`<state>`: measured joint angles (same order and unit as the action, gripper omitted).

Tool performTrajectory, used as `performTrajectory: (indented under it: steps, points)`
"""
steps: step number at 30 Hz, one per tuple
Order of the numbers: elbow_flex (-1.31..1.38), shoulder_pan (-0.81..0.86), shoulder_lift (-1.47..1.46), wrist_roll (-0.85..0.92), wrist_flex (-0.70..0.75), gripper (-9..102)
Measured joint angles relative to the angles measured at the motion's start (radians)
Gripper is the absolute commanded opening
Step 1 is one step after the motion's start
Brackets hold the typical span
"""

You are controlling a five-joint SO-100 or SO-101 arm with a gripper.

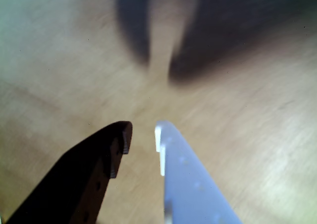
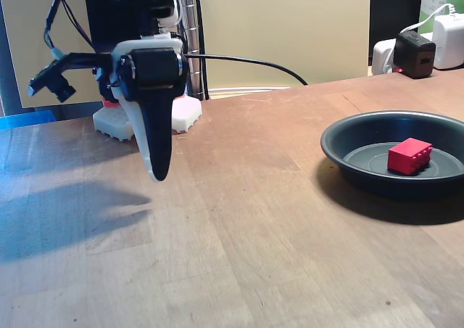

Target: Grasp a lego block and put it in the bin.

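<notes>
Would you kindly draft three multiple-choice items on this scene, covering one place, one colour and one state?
1. Where is the small bright red plastic lego block?
A. On the bare wooden table
B. Inside the dark grey round bin
C. Between the gripper fingers

2. What colours are the two fingers of the gripper in the wrist view?
A. One black, one white
B. Both red
C. Both blue

3. What does the gripper hold?
A. The block
B. A cable
C. Nothing

Answers: 1 B, the block rests on the bin's flat bottom in the fixed view. 2 A, a black finger sits left and a white one right. 3 C, bare wooden table shows through the gap between the fingers, which stand slightly apart.
</notes>
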<state>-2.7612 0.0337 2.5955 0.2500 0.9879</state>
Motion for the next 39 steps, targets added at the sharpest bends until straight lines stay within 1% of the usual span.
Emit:
performTrajectory:
  steps: [5,11,17,20,39]
  points:
    - [-0.160,0.000,0.098,0.002,-0.129,0]
    - [-0.233,0.005,0.163,0.002,-0.153,0]
    - [-0.222,0.005,0.179,0.002,-0.025,0]
    - [-0.238,0.003,0.179,0.002,0.011,0]
    - [-0.302,0.000,0.181,-0.003,0.005,0]
